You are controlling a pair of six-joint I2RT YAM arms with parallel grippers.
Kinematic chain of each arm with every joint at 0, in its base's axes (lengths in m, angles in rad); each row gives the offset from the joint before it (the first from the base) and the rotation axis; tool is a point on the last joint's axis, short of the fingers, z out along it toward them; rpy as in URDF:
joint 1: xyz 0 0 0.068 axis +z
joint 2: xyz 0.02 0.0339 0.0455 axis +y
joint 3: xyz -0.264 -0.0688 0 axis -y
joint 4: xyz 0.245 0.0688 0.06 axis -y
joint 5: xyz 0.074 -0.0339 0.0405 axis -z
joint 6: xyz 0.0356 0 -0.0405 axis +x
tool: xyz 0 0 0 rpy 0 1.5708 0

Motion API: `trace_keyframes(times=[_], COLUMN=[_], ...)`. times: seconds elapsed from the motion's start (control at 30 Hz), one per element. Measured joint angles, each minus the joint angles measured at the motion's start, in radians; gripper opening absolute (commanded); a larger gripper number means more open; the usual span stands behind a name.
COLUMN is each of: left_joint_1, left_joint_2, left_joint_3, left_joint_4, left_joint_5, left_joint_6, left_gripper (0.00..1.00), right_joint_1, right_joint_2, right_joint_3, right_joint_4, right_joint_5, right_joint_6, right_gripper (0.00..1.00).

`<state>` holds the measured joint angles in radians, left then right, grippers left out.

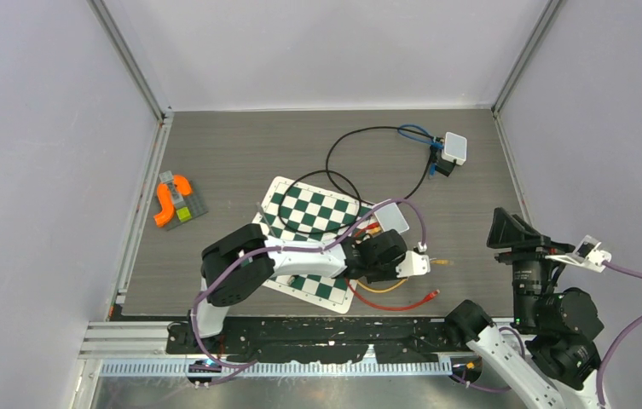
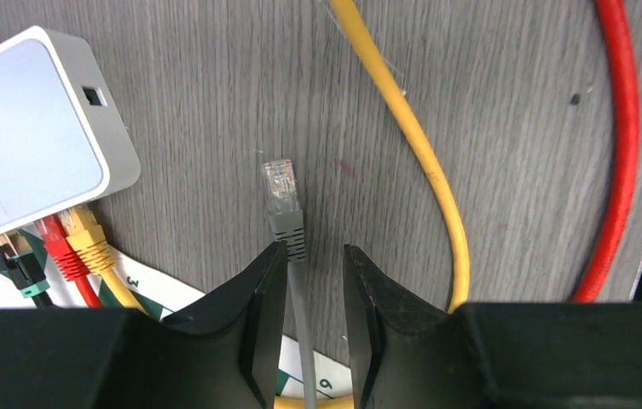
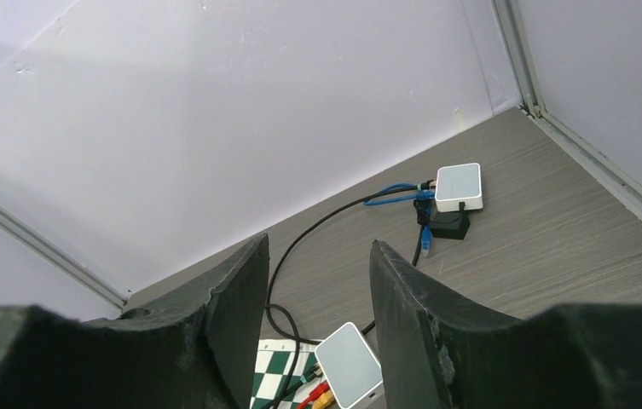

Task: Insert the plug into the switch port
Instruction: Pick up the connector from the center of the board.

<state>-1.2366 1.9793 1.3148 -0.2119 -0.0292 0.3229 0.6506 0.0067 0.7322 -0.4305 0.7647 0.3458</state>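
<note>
A white switch (image 1: pixel 391 218) lies at the checkerboard's right edge, also in the left wrist view (image 2: pixel 19 153) and the right wrist view (image 3: pixel 349 365). Red, yellow and dark plugs sit in its near side, and an open port (image 2: pixel 91 95) shows on its right side. A grey cable with a clear plug (image 2: pixel 280 192) lies flat on the table. My left gripper (image 2: pixel 315 249) is open and low, with the grey cable between the fingers against the left one (image 2: pixel 266 281). It also shows in the top view (image 1: pixel 424 262). My right gripper (image 3: pixel 319 247) is open, empty and raised at the right (image 1: pixel 505 230).
A yellow cable (image 2: pixel 419 145) and a red cable (image 2: pixel 620 145) curve just right of the plug. A checkerboard (image 1: pixel 313 209) lies mid-table. A second white switch (image 1: pixel 455 147) with blue and black cables sits far right. An orange piece on a grey plate (image 1: pixel 172 200) is at the left.
</note>
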Motion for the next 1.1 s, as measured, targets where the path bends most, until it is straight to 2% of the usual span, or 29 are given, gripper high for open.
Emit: trace_keyframes(times=[0.57,0.73,0.87,0.97,1.1], left_joint_1=[0.035,0.049,0.055,0.062,0.077], left_joint_2=[0.003,0.003,0.003,0.003,-0.017], left_joint_3=[-0.044,-0.056,-0.069,-0.078,-0.113], left_joint_4=[0.047,0.074,0.109,0.132,0.166], left_joint_5=[0.030,0.057,0.065,0.074,0.095], left_joint_6=[0.000,-0.005,-0.024,-0.035,-0.056], left_gripper=[0.27,0.19,0.01,0.00,0.00], right_joint_1=[0.000,0.000,0.000,0.000,0.000], right_joint_2=[0.000,0.000,0.001,0.027,0.164], right_joint_3=[-0.051,-0.052,-0.053,-0.053,-0.037], right_joint_4=[-0.006,-0.005,-0.004,0.002,-0.003], right_joint_5=[-0.016,-0.027,-0.037,-0.064,-0.103], right_joint_6=[0.037,0.051,0.057,0.072,0.080], right_gripper=[0.53,0.54,0.54,0.54,0.56])
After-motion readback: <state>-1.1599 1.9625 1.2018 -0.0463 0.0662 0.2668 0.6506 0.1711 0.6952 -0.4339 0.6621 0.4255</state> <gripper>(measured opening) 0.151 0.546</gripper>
